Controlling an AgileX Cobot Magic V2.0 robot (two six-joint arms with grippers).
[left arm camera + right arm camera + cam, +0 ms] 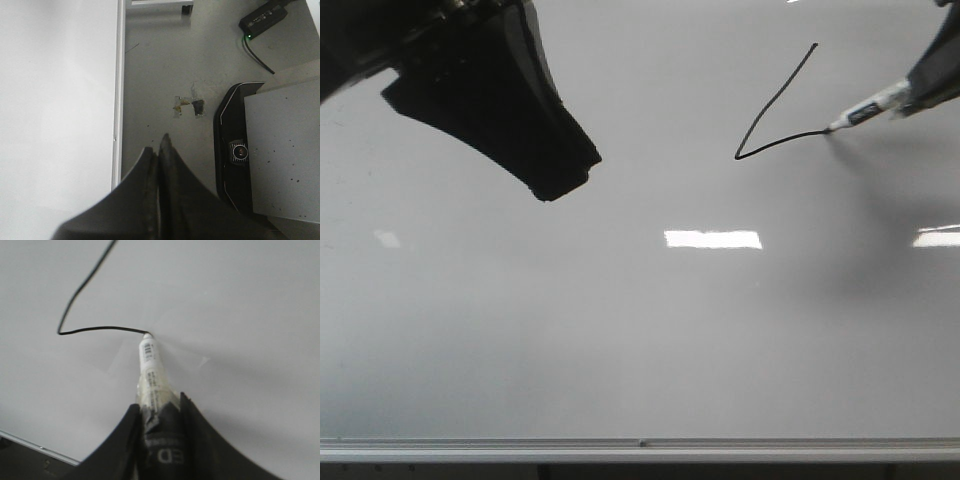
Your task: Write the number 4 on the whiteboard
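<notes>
Gripping a marker (149, 371) in the right end effector (159, 432), tip touching the whiteboard (620, 340) at the unfinished number 4 (772, 118); left end effector (159, 155) closed, empty.

Whiteboard (620, 340): glossy pale grey-white, bright white rectangular reflections, silver rail; number 4 (770, 120): thin black line, unfinished; marker (149, 370): white barrel, small black print; left gripper (159, 165), right gripper (160, 440): black

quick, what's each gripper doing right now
Left gripper: closed, holding nothing.
Right gripper: closed on the marker, tip on the whiteboard.
</notes>
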